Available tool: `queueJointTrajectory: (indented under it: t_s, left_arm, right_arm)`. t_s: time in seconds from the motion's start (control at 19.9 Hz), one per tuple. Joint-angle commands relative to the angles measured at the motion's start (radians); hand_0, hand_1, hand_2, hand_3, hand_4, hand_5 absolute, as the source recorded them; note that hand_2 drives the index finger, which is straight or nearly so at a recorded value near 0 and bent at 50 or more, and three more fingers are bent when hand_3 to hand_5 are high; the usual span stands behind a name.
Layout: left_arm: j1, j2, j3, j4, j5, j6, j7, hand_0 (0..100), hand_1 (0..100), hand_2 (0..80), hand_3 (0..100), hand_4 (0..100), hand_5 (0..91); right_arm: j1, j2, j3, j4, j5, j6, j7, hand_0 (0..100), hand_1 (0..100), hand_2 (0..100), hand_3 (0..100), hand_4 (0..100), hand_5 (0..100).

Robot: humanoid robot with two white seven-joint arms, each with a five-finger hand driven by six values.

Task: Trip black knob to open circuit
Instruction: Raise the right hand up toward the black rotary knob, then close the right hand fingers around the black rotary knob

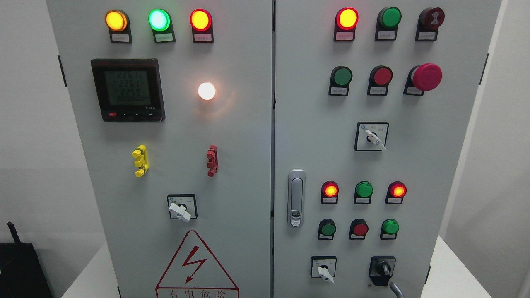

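Observation:
The black knob [383, 269] is a rotary selector on a black plate at the lower right of the grey cabinet's right door [434, 165]. Its pointer stands roughly upright. A small grey cable conduit pokes up from the bottom edge, just below and to the right of the knob. It looks close to the knob's plate, but I cannot tell whether it touches. My right hand is out of frame. My left hand does not show.
A white-handled selector [325, 271] sits left of the black knob, with rows of lit and unlit buttons [364, 189] above. A door latch [296, 198] and a red mushroom stop button [426, 76] are also on this door. The left door carries a meter [127, 89].

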State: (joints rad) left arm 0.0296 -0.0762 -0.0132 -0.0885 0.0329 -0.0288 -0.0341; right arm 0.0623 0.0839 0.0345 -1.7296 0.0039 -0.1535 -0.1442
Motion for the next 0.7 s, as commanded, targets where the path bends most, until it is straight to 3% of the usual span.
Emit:
queueJointTrajectory:
  t_s: [0.0, 0.65]
  left_arm:
    - [0.0, -0.001, 0.001, 0.001, 0.002, 0.001, 0.0, 12, 39, 0.0, 0, 0, 0.0]
    - [0.0, -0.001, 0.001, 0.001, 0.002, 0.001, 0.0, 12, 39, 0.0, 0, 0, 0.0]
  right_arm:
    - [-0.015, -0.001, 0.007, -0.016, -0.004, -0.006, 0.005, 91, 93, 0, 100, 100, 95]
    - [-0.013, -0.001, 0.01, -0.024, -0.001, -0.011, 0.005, 92, 94, 0, 100, 100, 95]
